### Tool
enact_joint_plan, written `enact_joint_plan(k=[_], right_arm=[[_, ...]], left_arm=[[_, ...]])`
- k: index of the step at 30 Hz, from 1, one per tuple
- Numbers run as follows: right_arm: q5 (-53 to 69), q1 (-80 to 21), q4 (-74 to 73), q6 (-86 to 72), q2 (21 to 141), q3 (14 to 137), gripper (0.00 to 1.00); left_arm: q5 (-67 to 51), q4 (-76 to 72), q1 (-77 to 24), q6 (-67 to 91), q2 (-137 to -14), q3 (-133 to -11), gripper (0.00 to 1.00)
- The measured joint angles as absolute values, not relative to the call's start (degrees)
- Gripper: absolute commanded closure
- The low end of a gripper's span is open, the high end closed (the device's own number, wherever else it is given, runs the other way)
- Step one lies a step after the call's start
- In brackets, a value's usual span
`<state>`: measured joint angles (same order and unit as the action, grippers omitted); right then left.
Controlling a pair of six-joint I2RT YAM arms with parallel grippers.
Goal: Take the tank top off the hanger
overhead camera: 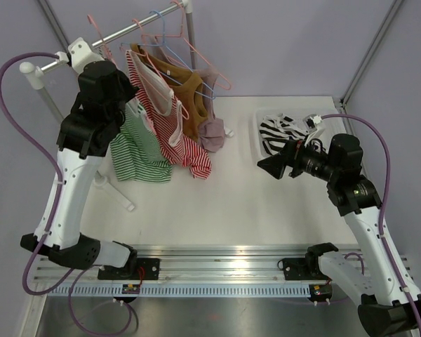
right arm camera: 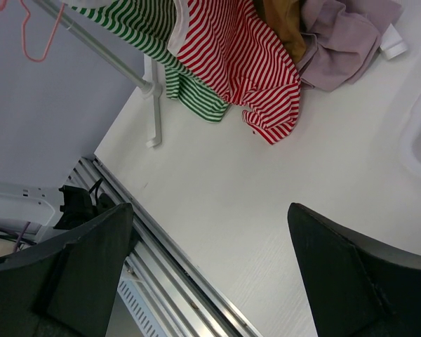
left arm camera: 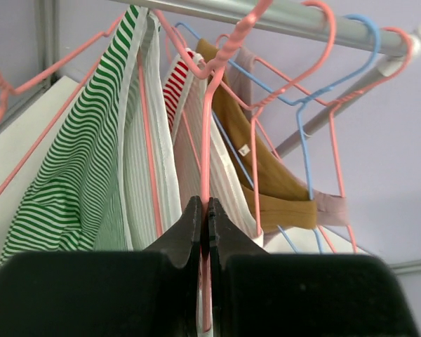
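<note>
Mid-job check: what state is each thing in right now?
left gripper, shut on pink hanger
right gripper, open, empty
green striped tank top, hanging, hem on table
red striped tank top, hanging, hem on table
brown top, hanging
zebra-striped garment, lying in white tray

No legible text or labels anywhere.

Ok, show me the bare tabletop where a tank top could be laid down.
Bare: the white tabletop between the red-and-white striped tank top, the white tray and the front aluminium rail. Crowded: back left, where the green-striped top and the mauve garment drape onto it.
</note>
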<state>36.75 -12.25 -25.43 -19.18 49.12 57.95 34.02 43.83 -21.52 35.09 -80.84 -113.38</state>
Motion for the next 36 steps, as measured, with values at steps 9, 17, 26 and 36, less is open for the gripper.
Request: enact_joint_plan(k=[9, 17, 26, 36], right_arm=[[37.1, -12.3, -23.0, -20.8, 48.9, 58.0, 0.0], [40.4, -12.3, -16.6, -23.6, 49.8, 56.8, 0.0], [50.4, -13.6, 5.8, -35.5, 53.5, 49.3, 0.01], [33.3, -36.0, 8.4, -28.3, 56.1, 51.2, 0.12]], left_arm=[[26.0, 41.4, -23.4, 37.9, -65.9, -98.2, 1.0], [9.8, 40.0, -24.5, 38.4, -51.2, -82.7, 1.0], [-14.7, 44.6, -24.7, 33.9, -30.6, -73.5, 1.0], [-33.9, 46.7, -24.7, 31.9, -24.8, -68.4, 1.0]])
